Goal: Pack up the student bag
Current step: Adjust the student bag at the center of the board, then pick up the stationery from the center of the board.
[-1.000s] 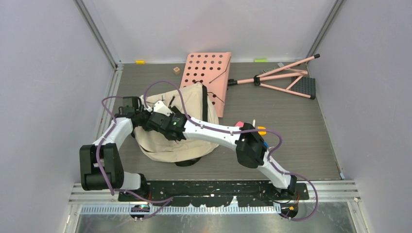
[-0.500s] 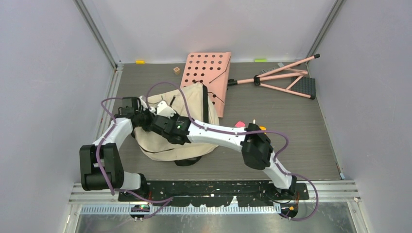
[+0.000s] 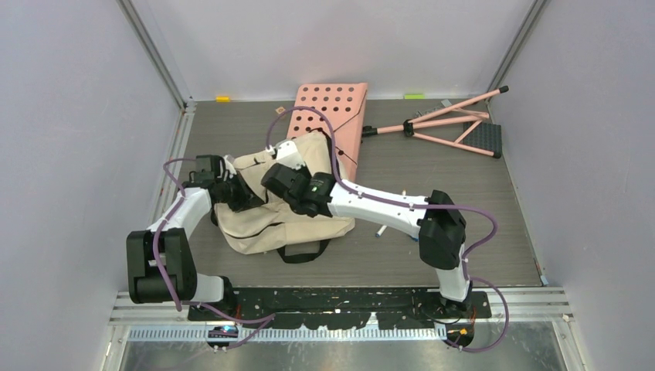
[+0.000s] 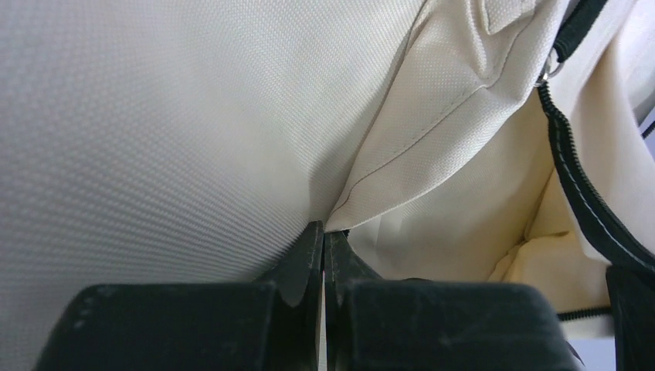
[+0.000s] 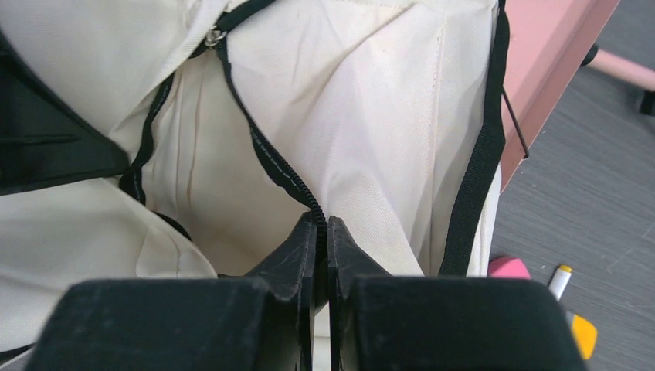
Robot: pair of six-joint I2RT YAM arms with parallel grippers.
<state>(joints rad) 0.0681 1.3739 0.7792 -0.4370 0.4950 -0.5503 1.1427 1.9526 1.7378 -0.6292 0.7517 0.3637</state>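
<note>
The student bag [image 3: 305,222], cream fabric with black trim, lies slumped on the grey floor between both arms. My left gripper [image 3: 243,197] is at the bag's left side; in the left wrist view it [image 4: 324,229] is shut on a fold of the bag's cream fabric [image 4: 193,116]. My right gripper [image 3: 272,179] is over the bag's top middle. In the right wrist view it [image 5: 321,221] is shut on the black zipper edge [image 5: 266,158] of the bag's opening, with pale lining [image 5: 371,93] spread beyond it.
A pink perforated board [image 3: 332,116] lies just behind the bag, with a pink folding stand [image 3: 456,124] to its right. A small wooden cube [image 3: 280,112] sits by the board. A white marker [image 3: 380,230], also [image 5: 560,280], and a pink eraser [image 5: 508,268] lie right of the bag.
My right gripper has closed on the zipper edge and moved back and to the right, drawing the bag's opening with it. The left gripper has stayed shut on the fabric.
</note>
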